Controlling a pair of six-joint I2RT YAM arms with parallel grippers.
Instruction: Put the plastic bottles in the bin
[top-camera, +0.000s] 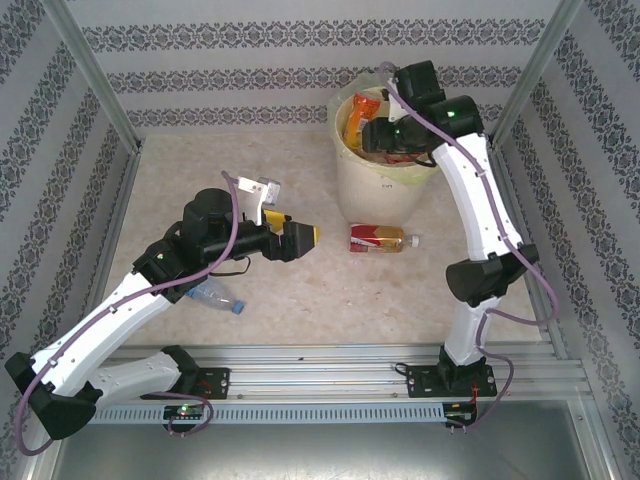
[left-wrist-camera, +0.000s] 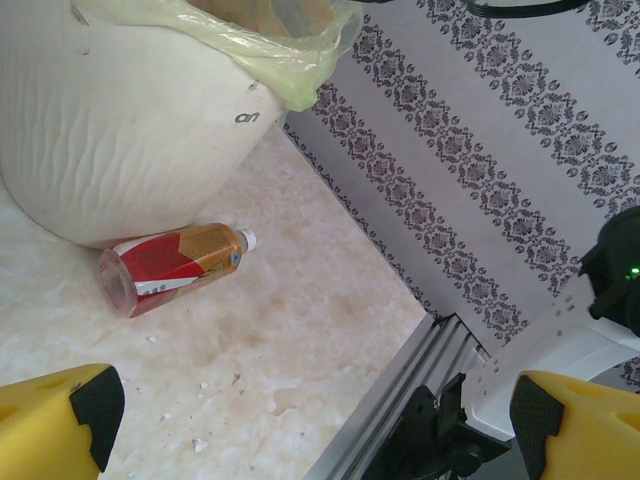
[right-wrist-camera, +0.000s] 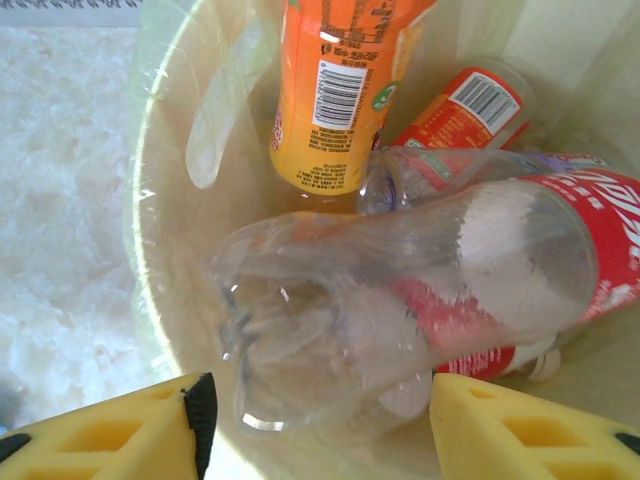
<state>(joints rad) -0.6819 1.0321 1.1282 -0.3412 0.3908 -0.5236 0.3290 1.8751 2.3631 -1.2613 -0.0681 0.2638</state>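
The bin (top-camera: 385, 185) stands at the back of the table, its bag (left-wrist-camera: 290, 60) folded over the rim. My right gripper (top-camera: 377, 135) hangs over its mouth, open. A clear red-labelled bottle (right-wrist-camera: 400, 310) lies blurred just beyond the yellow fingers (right-wrist-camera: 500, 430), with a gap on the left side. Below it in the bin (right-wrist-camera: 165, 250) lie an orange-labelled bottle (right-wrist-camera: 335, 90) and other red-labelled ones (right-wrist-camera: 470, 110). A red-labelled bottle (top-camera: 378, 238) lies on the table against the bin's foot (left-wrist-camera: 175, 265). My left gripper (top-camera: 305, 237) is wide open and empty, left of that bottle (left-wrist-camera: 315, 415).
A blue-capped clear bottle (top-camera: 215, 295) lies partly under my left arm near the front rail. Patterned walls close in the table on three sides. The right arm's base (left-wrist-camera: 560, 350) and the metal rail (left-wrist-camera: 400, 400) lie to the right of my left gripper.
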